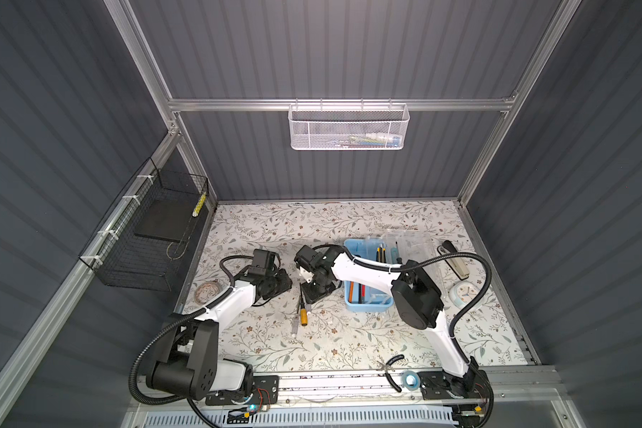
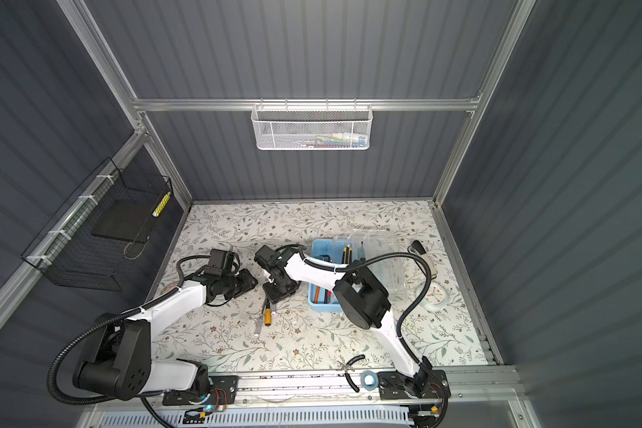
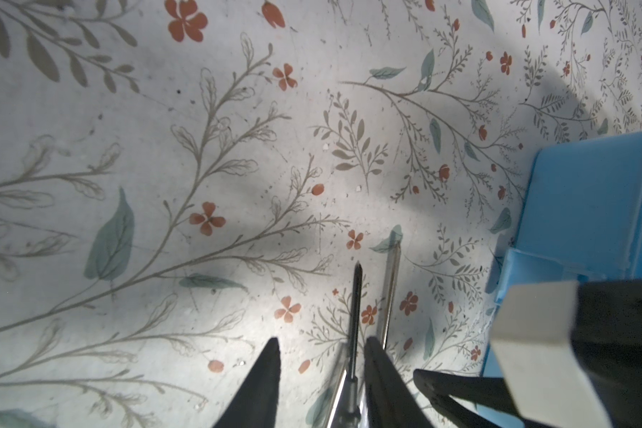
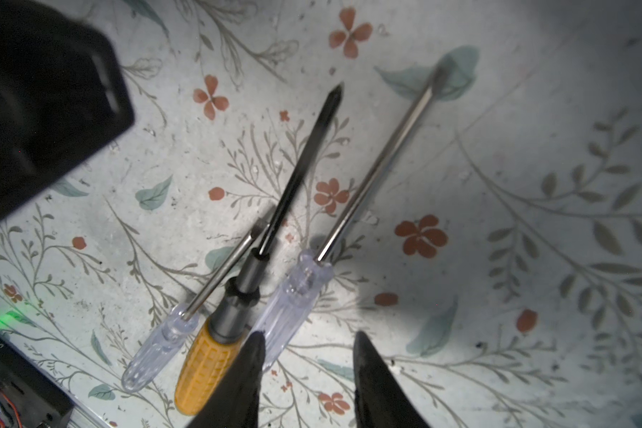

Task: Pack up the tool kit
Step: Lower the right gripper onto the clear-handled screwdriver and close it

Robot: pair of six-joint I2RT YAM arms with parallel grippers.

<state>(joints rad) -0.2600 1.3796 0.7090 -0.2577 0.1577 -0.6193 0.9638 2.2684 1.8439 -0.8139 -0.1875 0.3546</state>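
We see the tool kit [image 1: 367,304], a light-blue box, sitting on the floral table [image 1: 312,352] right of the middle in both top views. Its clear lid [image 1: 412,246] is swung open, and slim yellow, black, orange and red tools lie inside. Just left of the box, three screwdrivers lie side by side on the table: a yellow-handled screwdriver [image 4: 204,367] between a short clear-handled screwdriver [image 4: 160,344] and a long clear-handled screwdriver [image 4: 297,292]. The right arm passes over the box, and the right hand [image 4: 308,335] hangs above the screwdrivers, its fingers partly apart with only table between them. One fingertip [image 4: 251,352] overlaps the long clear handle's end; we cannot tell whether it touches. The left hand [image 3: 322,341] sits just beside it, fingers likewise partly apart and gripping nothing, a dark shaft showing in its gap.
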